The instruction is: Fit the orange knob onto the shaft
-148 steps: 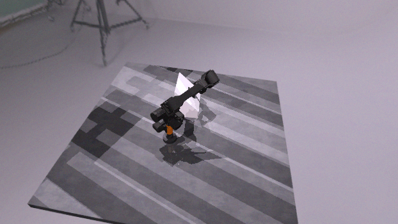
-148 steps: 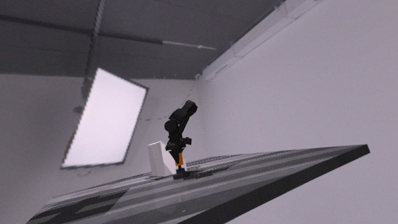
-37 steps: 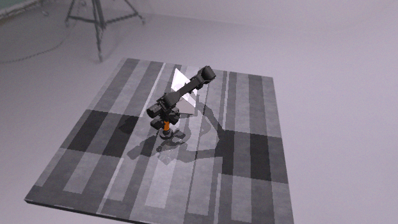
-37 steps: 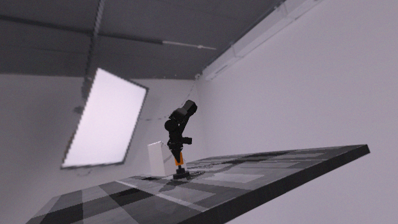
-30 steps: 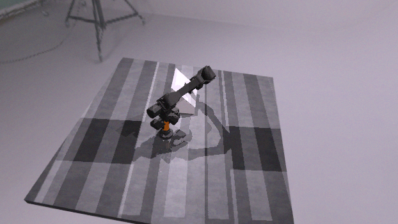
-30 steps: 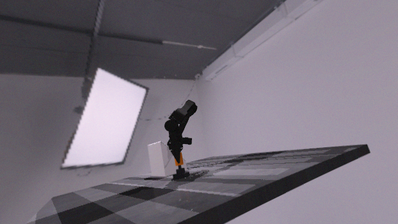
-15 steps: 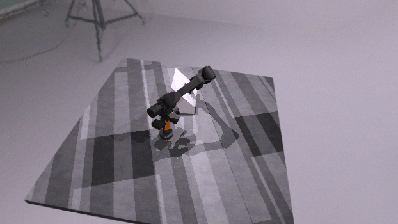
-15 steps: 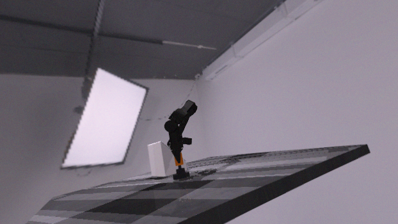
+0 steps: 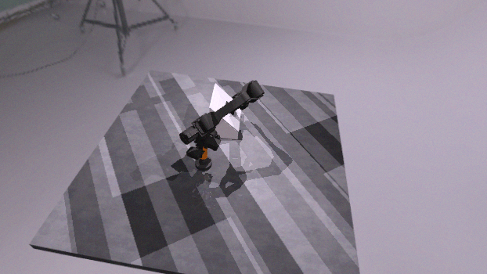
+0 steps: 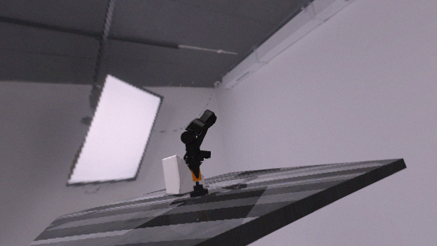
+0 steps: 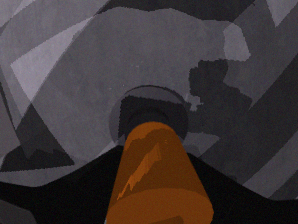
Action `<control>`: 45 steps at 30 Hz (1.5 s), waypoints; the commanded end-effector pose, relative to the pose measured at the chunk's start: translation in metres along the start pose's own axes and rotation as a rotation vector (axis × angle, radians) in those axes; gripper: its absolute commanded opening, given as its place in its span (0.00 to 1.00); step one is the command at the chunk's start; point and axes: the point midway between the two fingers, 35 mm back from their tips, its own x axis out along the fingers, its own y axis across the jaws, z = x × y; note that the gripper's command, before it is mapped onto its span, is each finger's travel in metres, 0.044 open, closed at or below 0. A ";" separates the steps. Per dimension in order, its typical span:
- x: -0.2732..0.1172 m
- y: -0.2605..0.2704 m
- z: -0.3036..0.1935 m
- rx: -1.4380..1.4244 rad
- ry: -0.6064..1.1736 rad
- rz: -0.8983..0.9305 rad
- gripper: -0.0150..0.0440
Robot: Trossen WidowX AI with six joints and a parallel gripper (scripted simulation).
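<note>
The orange knob (image 9: 204, 155) (image 10: 197, 176) (image 11: 159, 175) is held upright between the fingers of my gripper (image 9: 203, 152) (image 10: 197, 173) (image 11: 153, 155), which is shut on it. The round dark pedestal (image 9: 203, 165) (image 10: 199, 192) (image 11: 150, 94) is directly below the knob. In the exterior view a short piece of the dark shaft (image 10: 197, 184) shows between the knob's lower end and the pedestal, so the knob is not against the pedestal. Whether the shaft's tip is inside the hole cannot be told. The hole's flat side and the shaft's flat side are hidden.
A white angular block (image 9: 218, 99) (image 10: 172, 177) stands on the striped table top (image 9: 274, 235) (image 10: 281, 207), close behind the pedestal in the top view and left of it in the exterior view. The arm reaches over beside it. Shadows and faint reflections lie around the pedestal.
</note>
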 end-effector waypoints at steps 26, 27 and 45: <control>-0.002 0.003 -0.001 -0.007 0.001 -0.002 0.25; -0.002 0.003 0.000 -0.007 0.001 -0.002 0.25; 0.003 -0.002 -0.002 -0.007 0.001 -0.003 0.25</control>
